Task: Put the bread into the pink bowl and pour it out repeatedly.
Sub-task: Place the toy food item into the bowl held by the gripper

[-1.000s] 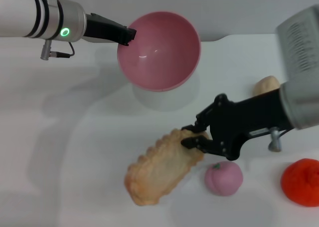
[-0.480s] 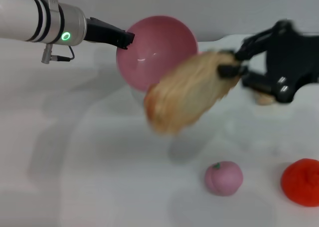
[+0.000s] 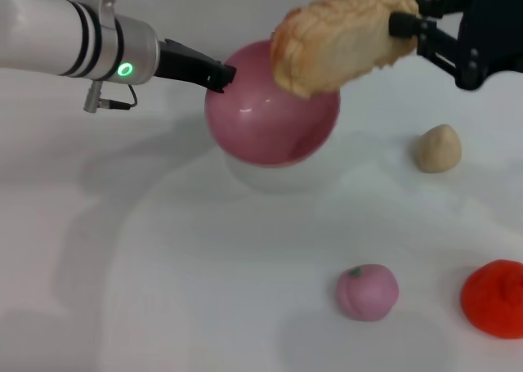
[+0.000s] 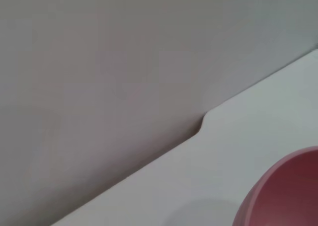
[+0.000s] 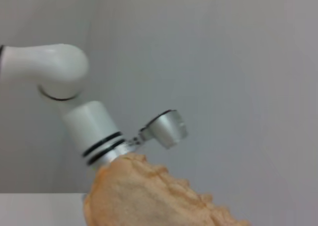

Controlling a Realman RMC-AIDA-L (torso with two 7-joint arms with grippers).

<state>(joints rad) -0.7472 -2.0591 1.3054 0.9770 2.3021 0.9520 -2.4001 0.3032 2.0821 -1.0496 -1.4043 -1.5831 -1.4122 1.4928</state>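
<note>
The pink bowl [image 3: 270,123] hangs tilted above the table at the back middle, and my left gripper [image 3: 219,73] is shut on its left rim. A curve of the bowl [image 4: 285,193] shows in the left wrist view. The bread [image 3: 339,41], a ridged orange-and-cream loaf, is in the air just above the bowl's right side. My right gripper [image 3: 406,26] is shut on the loaf's right end. In the right wrist view the bread [image 5: 149,198] fills the lower part, with the left arm beyond it.
A small beige lump [image 3: 439,148] lies on the white table right of the bowl. A pink peach-like ball [image 3: 367,292] and an orange fruit [image 3: 493,298] sit at the front right. The table's back edge runs just behind the bowl.
My right gripper has lifted the bread from the table's front and carried it up and back to above the bowl. The bowl is still tilted, its opening still in view.
</note>
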